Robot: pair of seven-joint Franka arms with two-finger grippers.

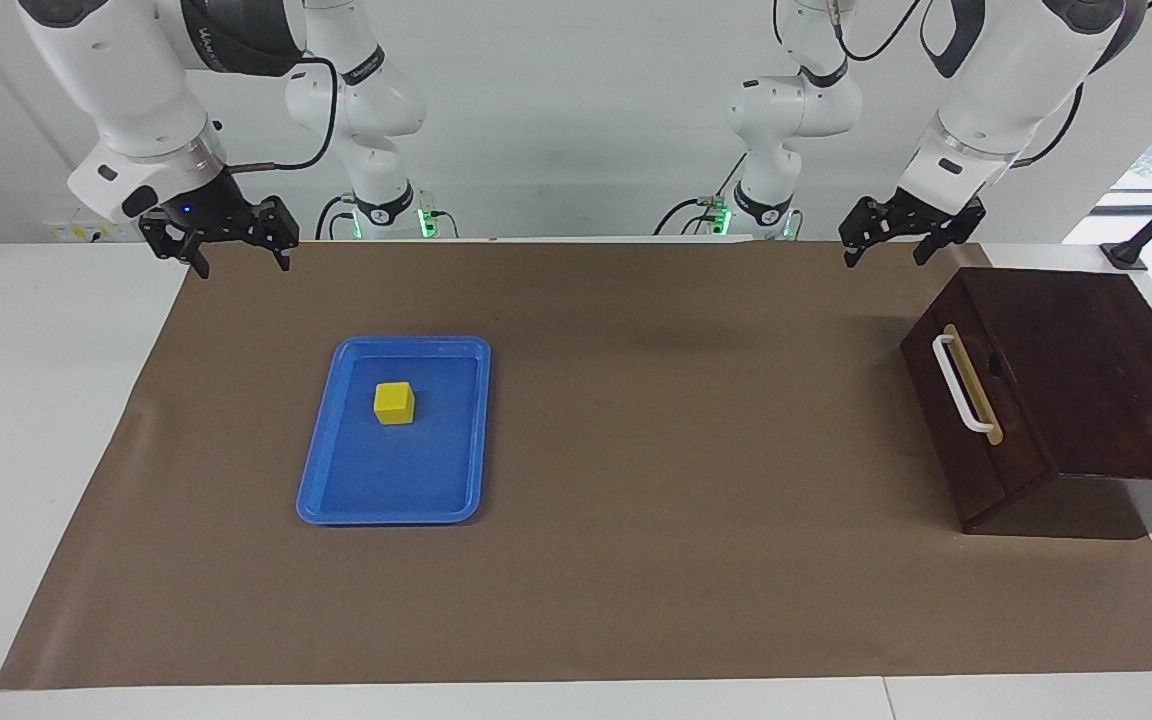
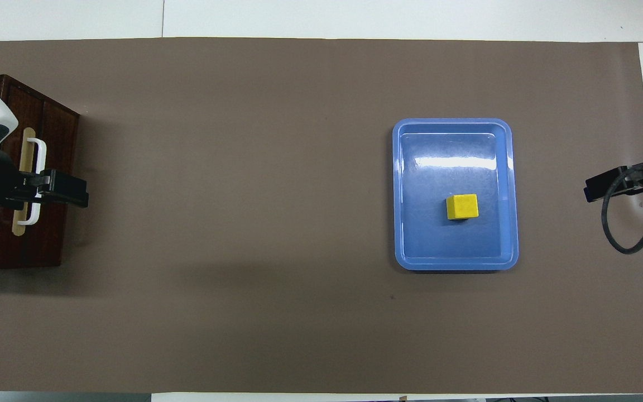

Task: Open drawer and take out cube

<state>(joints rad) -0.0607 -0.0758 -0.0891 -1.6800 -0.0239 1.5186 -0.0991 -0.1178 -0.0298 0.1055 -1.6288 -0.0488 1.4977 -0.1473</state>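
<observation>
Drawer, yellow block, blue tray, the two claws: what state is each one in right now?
Drawer: shut, front flush with its dark wooden cabinet.
White handle: untouched.
Yellow cube: resting in the tray, out of the drawer.
Blue tray: flat on the brown mat, holding only the cube.
Left gripper: open, empty, raised near the cabinet.
Right gripper: open, empty, raised over the mat's edge.

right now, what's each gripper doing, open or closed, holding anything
Left gripper: open, empty, raised near the drawer.
Right gripper: open, empty, raised at its own end of the table; the cube sits in the blue tray.
</observation>
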